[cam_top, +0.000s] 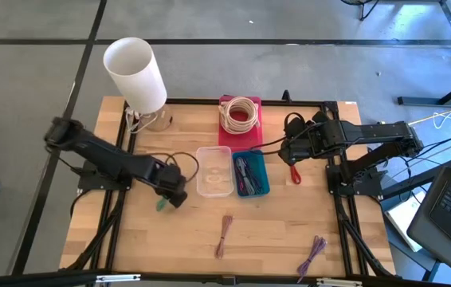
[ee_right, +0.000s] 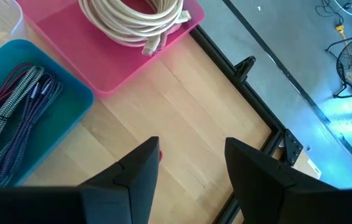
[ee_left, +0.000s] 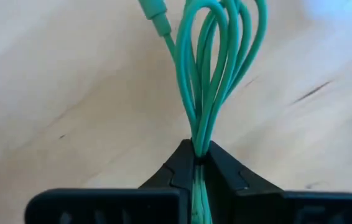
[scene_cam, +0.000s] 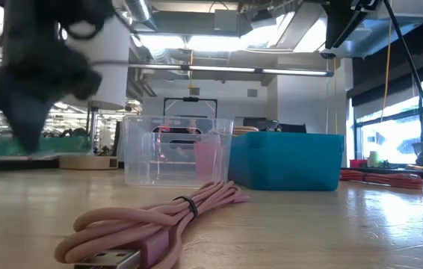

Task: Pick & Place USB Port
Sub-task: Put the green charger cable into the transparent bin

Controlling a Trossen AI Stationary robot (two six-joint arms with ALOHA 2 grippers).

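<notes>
Two left claw (ee_left: 198, 165) fingers pinch green cable (ee_left: 216, 68); cable end cut off

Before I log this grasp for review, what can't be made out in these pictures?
- Green cable: the left gripper covers its lower end in the left wrist view.
- Red cable: mostly under the right gripper, high view.
- Clear bin contents: blurred, low view.

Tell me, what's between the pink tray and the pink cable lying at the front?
In the high view, the blue bin of cables sits between the pink tray and the pink cable, then bare wood.
</notes>
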